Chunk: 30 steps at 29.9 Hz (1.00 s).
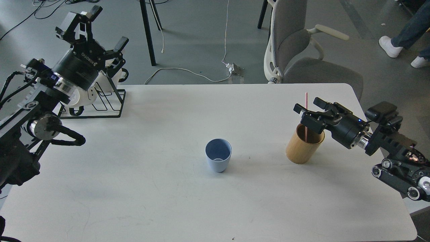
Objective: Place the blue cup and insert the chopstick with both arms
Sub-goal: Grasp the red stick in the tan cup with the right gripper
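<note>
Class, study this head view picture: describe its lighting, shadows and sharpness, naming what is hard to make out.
Head view: soft, even light; the blue cup and bamboo holder cast only faint shadows on the white table. Focus is sharp across the table. The thin pink chopstick is partly hidden by the dark right gripper, whose fingers blur together.

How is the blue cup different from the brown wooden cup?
The blue cup is pale blue and tapered; the wooden cup is tan and straight-sided. The blue cup looks empty; the wooden cup holds a pink stick. The blue cup stands free; the right gripper is over the wooden one. Both stand upright on the table.
</note>
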Each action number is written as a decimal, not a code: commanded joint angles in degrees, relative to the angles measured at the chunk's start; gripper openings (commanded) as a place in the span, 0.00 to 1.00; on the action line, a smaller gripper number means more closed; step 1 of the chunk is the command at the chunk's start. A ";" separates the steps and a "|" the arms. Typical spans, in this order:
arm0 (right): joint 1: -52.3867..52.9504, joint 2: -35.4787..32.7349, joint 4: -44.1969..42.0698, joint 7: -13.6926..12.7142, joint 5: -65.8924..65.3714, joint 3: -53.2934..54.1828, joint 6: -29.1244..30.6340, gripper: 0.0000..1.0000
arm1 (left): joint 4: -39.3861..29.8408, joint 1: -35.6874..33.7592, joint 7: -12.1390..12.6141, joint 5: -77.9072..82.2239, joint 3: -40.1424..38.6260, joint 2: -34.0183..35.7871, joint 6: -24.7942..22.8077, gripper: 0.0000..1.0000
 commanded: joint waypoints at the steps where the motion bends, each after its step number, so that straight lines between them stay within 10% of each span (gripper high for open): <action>1: 0.00 1.10 -1.13 0.00 0.27 -0.17 -0.30 0.77 | 0.60 0.21 0.00 0.07 -0.01 -0.23 0.00 0.99; 6: -0.09 0.58 -0.61 0.00 0.27 -0.17 -0.65 0.31 | 1.39 0.21 0.00 -0.02 0.08 -0.23 0.00 0.99; 15: -0.53 -0.30 -0.52 0.00 0.35 -0.26 -0.74 0.01 | 1.39 0.21 0.00 -0.02 0.08 -0.76 0.00 0.99; 30: 0.88 -6.00 4.22 0.00 1.14 3.25 -0.48 0.00 | 2.27 1.79 0.00 -0.11 -0.01 -1.55 0.00 0.99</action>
